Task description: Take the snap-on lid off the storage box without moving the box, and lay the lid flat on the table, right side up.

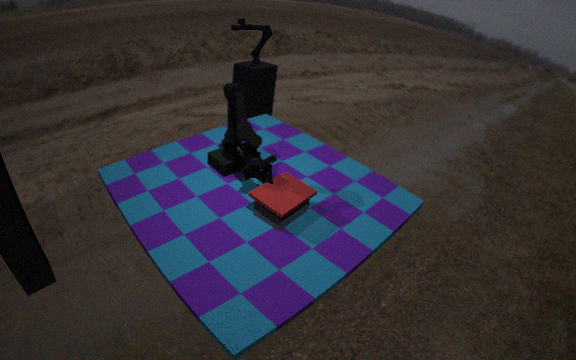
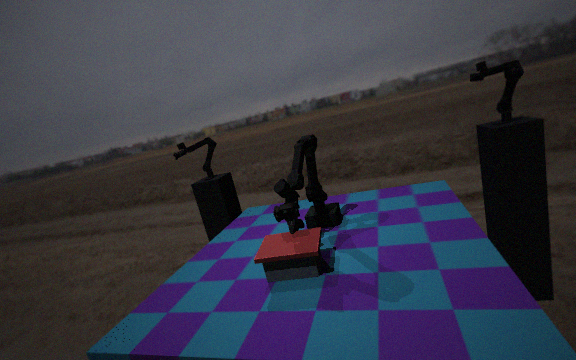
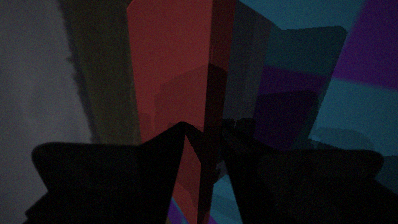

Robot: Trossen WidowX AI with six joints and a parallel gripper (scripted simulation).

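The worst risk from here lay in the snap fit: if the lid (image 1: pixel 283 195) (image 2: pixel 290 246) (image 3: pixel 170 50) clung on its far side while the near edge was pulled, the storage box (image 1: pixel 280 223) (image 2: pixel 293 270) (image 3: pixel 242 65) would probably be dragged or tipped up with it, and the box was meant to stay put. A hold on one edge alone could also let the lid swing down or twist once free, since its weight would hang well out from the pinch. Too quick a pull might slip the fingers off the rim, and a low sideways move could knock the box wall.

The end effector (image 1: pixel 271 179) (image 2: pixel 294 230) (image 3: pixel 202 127) was partly closed, its fingers roughly a third open and clamped on the lid's edge. In the wrist view one finger stood over the red top and the other beside the rim's outer face, toward the box wall.

The lid lay over the box on the desk (image 1: pixel 218 240) (image 2: pixel 413 285) (image 3: pixel 370 110), right side up, and stretched away from the fingers on the side farther from the arm's base. A dark band showed beneath it in the top view, but whether that was shadow or a freed snap, one could not tell.
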